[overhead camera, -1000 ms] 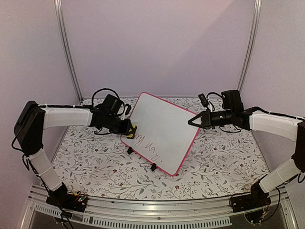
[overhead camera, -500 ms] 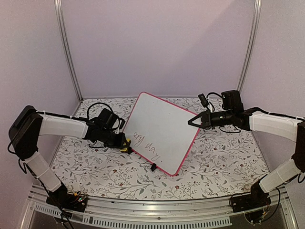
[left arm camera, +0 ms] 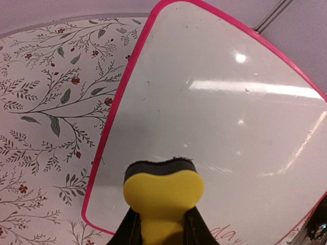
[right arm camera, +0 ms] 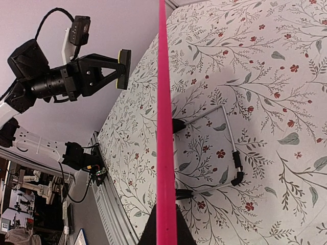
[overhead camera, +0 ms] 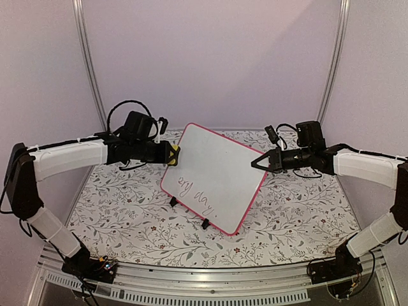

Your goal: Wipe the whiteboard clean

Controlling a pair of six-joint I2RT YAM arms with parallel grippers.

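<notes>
From the left wrist, the whiteboard (left arm camera: 214, 117) ran off the right and bottom edges. Its handwriting (left arm camera: 230, 236) showed only as a scrap of red letters chopped by the bottom edge. The yellow eraser (left arm camera: 163, 191) covered most of the left fingers (left arm camera: 129, 232); just two dark stubs poked out beneath it. Over on the right wrist, the board stood edge-on, a single pink line, its writing face completely hidden. The right fingers (right arm camera: 150, 234) were cut off at the bottom there. From above, the red script was legible as "ery day".
</notes>
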